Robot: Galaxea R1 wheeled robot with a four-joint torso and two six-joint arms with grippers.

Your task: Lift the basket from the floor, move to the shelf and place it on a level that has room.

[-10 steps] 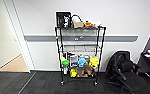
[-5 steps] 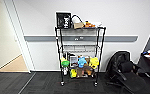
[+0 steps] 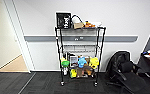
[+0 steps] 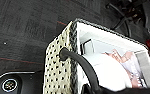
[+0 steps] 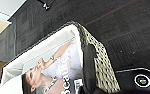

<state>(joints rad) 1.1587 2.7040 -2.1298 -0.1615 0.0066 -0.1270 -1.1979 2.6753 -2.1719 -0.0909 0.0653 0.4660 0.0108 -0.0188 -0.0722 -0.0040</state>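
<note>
Head view
Shelf (image 3: 79,53): black wire rack seen straight ahead, against white wall w/ grey rail; casters on floor (image 3: 41,83).
Top tier: black bag (image 3: 63,20), small brown box (image 3: 78,25), orange bits beside it.
Level (image 3: 79,45): bare wire tier under the top one, nothing seen on it.
Lower tiers: packed w/ colourful toys (image 3: 82,62).
Chair (image 3: 122,71): black, right of the rack, near it but apart.
Doorway (image 3: 6,50): open, left of the rack.

Left wrist view
Basket (image 4: 63,67): beige perforated side, white lining, seen above the carpet (thin red line on the tiles below).
Contents: white items and printed paper (image 4: 131,62).
Left gripper (image 4: 91,91): the basket's dark handle curves over the rim; basket is gripped at this end.

Right wrist view
Basket (image 5: 101,67): other end seen, carpet below.
Contents: magazine (image 5: 58,72) w/ a printed figure lies inside.
Right gripper (image 5: 87,88): the basket's dark handle lies at the rim, held in the gripper.
</note>
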